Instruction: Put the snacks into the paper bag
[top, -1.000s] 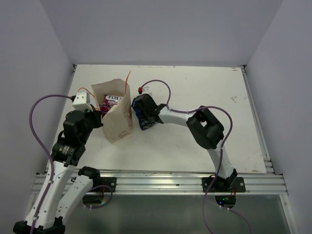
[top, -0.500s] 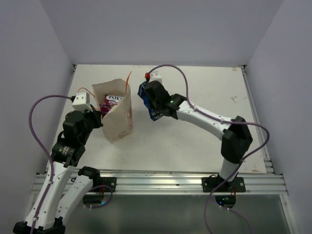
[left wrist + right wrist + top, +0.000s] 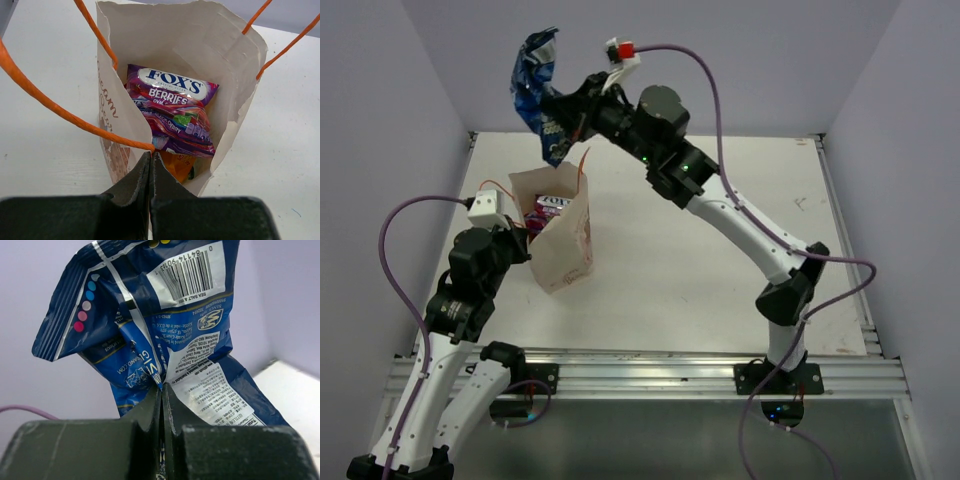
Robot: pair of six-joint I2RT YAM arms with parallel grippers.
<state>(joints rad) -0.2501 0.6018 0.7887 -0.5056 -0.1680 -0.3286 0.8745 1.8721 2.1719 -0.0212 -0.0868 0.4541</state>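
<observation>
right gripper (image 3: pixel 161 392) pinches blue packet (image 3: pixel 167 335), seemingly above paper bag (image 3: pixel 567 252).

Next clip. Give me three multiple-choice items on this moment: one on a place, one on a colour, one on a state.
1. The blue packet is:
A) lying flat
B) held aloft in the right gripper
C) out of sight

2. The paper bag has string handles coloured:
A) orange
B) green
C) black

3. The left gripper is:
A) wide open
B) shut on the paper bag's rim
C) out of view

Answers:
1 B, the right wrist view shows the jaws pinching it, raised high.
2 A, both strings show orange.
3 B, its fingers meet on the paper edge.
</observation>
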